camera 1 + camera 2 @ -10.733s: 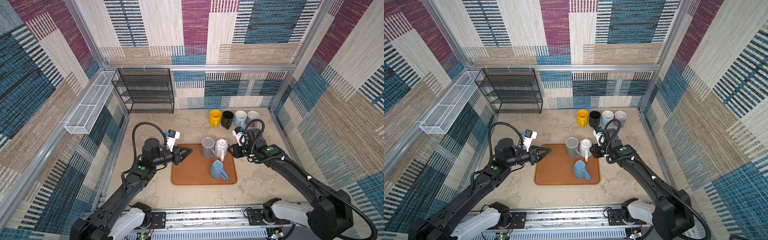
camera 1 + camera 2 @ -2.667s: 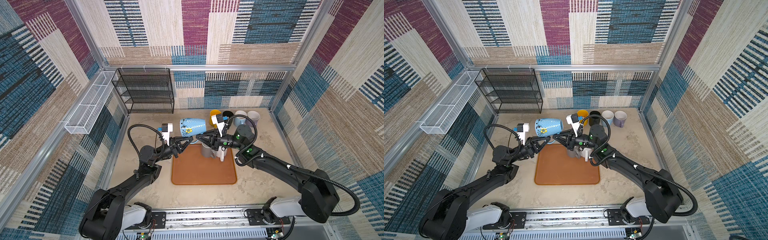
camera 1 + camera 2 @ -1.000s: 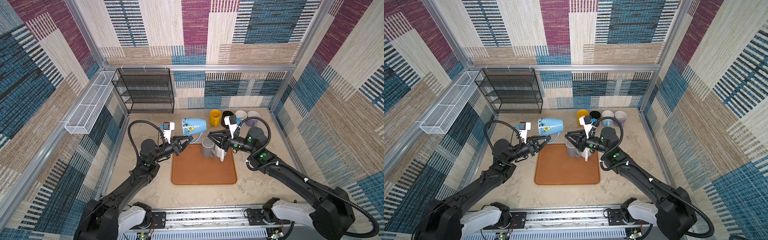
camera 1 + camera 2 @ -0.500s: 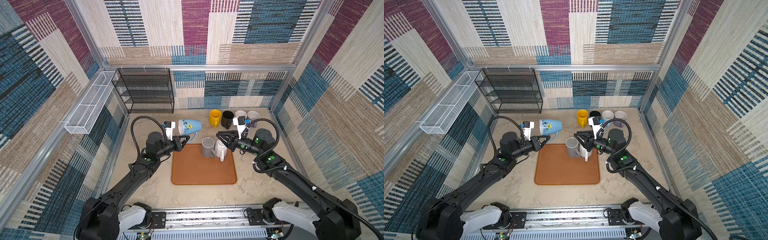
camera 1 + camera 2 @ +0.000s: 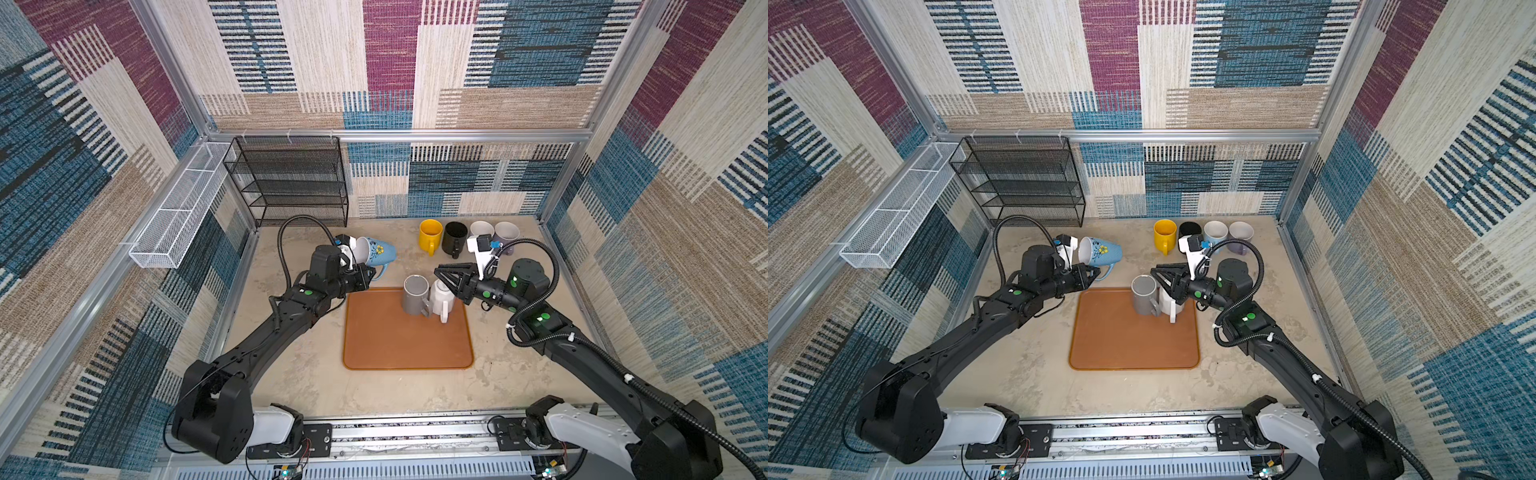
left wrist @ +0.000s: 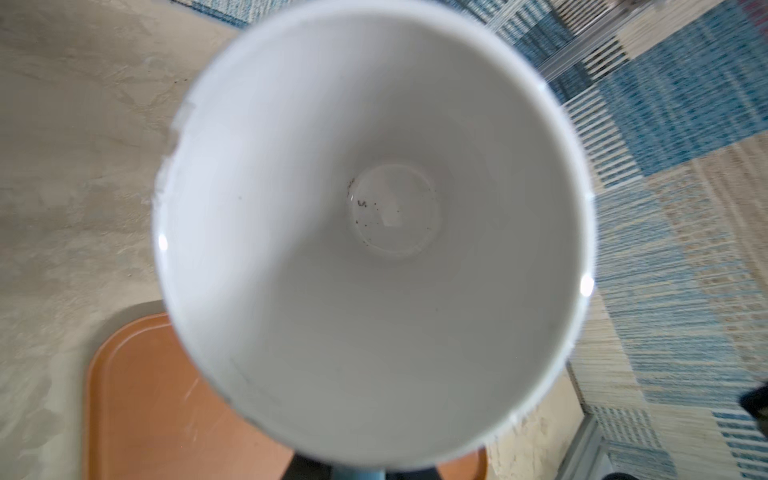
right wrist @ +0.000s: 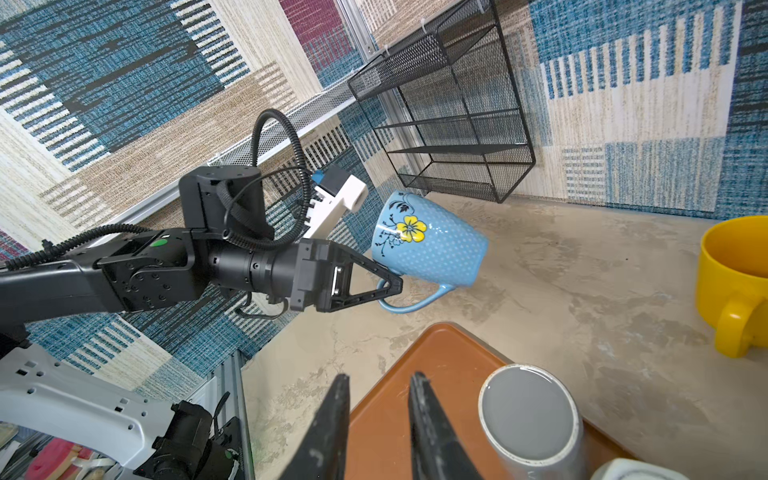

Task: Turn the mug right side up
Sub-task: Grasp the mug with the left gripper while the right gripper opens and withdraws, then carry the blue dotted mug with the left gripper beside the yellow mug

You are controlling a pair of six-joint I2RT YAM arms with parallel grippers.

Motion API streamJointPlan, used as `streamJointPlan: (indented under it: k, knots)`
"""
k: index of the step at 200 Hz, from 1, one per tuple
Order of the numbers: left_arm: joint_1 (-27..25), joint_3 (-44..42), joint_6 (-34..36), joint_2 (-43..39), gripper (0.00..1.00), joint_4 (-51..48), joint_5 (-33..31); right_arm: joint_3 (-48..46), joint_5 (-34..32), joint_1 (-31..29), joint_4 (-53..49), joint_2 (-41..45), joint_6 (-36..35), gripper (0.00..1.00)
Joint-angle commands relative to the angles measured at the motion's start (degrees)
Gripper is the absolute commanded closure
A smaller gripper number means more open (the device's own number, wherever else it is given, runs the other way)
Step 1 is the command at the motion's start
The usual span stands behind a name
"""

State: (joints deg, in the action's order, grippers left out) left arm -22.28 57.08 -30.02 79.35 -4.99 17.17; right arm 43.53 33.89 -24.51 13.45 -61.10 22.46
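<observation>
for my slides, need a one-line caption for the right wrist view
Left gripper holds the blue flowered mug sideways by its handle, beyond the open right gripper and orange tray.

Enclosure walls are woven patchwork fabric (image 5: 390, 62) in blue, maroon, beige and tan striped panels, framed by silver aluminium extrusion rails (image 5: 415, 135). The floor is a mottled beige stone-look surface (image 5: 316, 382), scuffed in spots. A black wire-mesh tiered shelf rack (image 5: 291, 183) stands against the back wall, left side. A long white wire-mesh basket (image 5: 178, 216) hangs on the left wall just beside it. Lighting even, shadows soft.
</observation>
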Motion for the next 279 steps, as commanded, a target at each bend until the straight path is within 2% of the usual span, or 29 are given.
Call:
streamJointPlan:
  k: [1,37,97,148,197,238,279]
  knots:
    - [-0.5,4.2,5.2,3.3,1.0,-4.0,-2.7,0.3,-0.6,0.0,-0.9,0.4,-0.1,0.72]
    - [-1.6,13.3,9.0,10.8,1.0,-12.1,-6.2,-0.1,-2.8,0.3,-2.8,1.5,0.3,0.72]
    - [-3.2,30.8,11.9,24.5,1.0,-27.0,-11.8,1.6,-10.1,0.6,-11.5,1.3,1.4,0.73]
    - [-4.9,47.6,13.4,35.7,1.0,-37.0,-15.9,0.0,-11.0,0.8,-11.6,1.9,3.2,0.73]
    - [-6.0,64.1,11.8,47.7,1.0,-44.9,-18.7,-1.9,-11.9,0.8,-11.6,3.6,6.2,0.73]
    - [-6.7,77.3,10.4,56.2,1.0,-48.9,-19.7,-4.8,-10.7,0.8,-10.5,6.5,8.7,0.72]
    - [-7.2,85.1,9.0,61.5,1.0,-50.2,-20.9,-5.3,-11.0,0.9,-12.0,7.9,8.1,0.73]
